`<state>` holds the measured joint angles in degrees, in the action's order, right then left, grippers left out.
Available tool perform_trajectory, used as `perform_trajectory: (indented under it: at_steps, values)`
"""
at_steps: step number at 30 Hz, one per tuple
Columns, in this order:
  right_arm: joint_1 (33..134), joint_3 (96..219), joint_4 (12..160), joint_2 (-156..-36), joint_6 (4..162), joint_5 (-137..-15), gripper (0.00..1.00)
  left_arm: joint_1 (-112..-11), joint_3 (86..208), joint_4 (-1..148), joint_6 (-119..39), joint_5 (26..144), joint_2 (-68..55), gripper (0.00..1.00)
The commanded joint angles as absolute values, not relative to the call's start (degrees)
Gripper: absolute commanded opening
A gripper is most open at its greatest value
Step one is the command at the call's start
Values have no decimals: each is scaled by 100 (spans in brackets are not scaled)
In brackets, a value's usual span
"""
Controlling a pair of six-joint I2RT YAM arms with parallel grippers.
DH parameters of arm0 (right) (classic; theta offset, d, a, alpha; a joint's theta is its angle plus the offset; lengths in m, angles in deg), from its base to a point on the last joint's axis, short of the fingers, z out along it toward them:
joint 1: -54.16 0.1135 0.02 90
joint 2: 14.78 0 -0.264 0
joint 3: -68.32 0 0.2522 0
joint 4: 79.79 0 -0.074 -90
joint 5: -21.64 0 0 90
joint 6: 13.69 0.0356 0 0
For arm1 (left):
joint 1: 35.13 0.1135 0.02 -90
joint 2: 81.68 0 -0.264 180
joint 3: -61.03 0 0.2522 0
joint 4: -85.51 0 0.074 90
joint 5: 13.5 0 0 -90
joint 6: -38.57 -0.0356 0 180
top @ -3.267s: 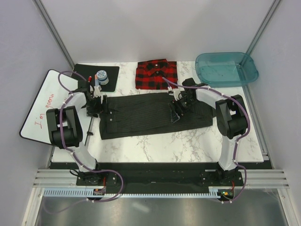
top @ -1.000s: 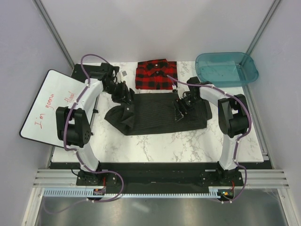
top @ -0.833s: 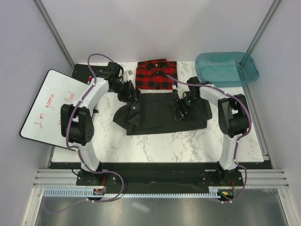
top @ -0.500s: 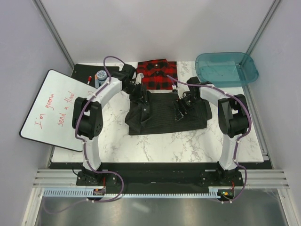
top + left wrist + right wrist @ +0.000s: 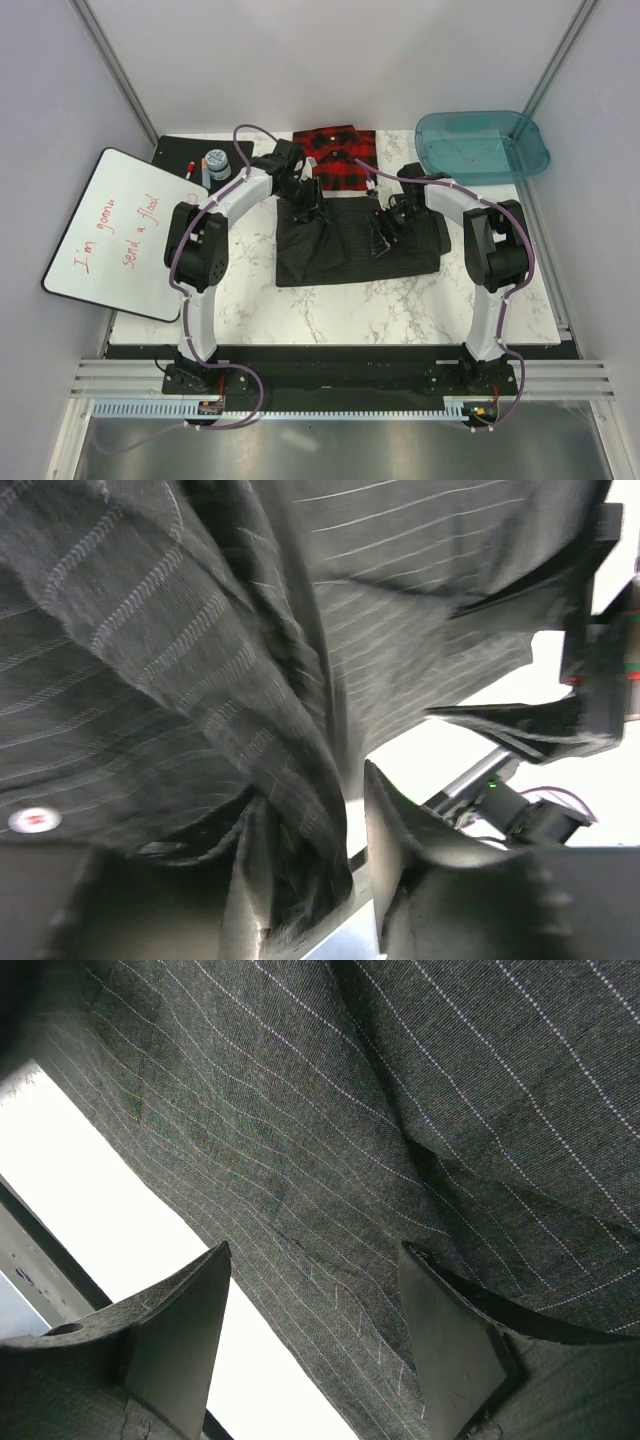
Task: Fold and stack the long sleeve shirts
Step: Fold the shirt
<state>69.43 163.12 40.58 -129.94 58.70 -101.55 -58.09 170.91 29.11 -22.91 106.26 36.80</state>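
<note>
We are mid-fold on the pinstripe shirt (image 5: 355,250), which lies on the surface (image 5: 330,310) just beside the plaid shirt (image 5: 335,160). Our left claw (image 5: 308,205) is part open, with cloth loose between its jaws. The right claw (image 5: 380,238) gapes wide and empty. Next, we judge: fold again, then stack.

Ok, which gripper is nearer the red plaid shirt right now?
Left. The left gripper sits by the near-left corner of the red plaid shirt; the right gripper is farther toward the bases, over the pinstriped shirt.

matt woven pinstripe shirt (image 5: 340,258); glossy marble-look table (image 5: 330,312); translucent plastic tub (image 5: 525,158).
</note>
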Motion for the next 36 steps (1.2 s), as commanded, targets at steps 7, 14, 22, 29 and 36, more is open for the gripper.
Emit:
perform_trajectory:
  at_steps: [7, 14, 22, 29, 36]
  values:
    - [6928, 16452, 4109, -12808, 5987, -10220, 76, -6281, 17631, 3570, -1715, 10963, 3759, 49]
    - [6682, 16593, 4013, -12544, 5961, -10000, 75, -6010, 17114, 3896, -2092, 11193, 3145, 49]
    - [6726, 16672, 4065, -12518, 6198, -9939, 68, -5569, 16946, 2587, -5895, 10543, 2634, 32]
    - [6559, 16496, 4030, -12201, 6479, -10017, 64, -5780, 16550, 2472, -7550, 9478, 3336, 13]
    - [6032, 15970, 3828, -11604, 6445, -9912, 58, -6069, 16085, 2674, -6603, 9250, 3672, 2]
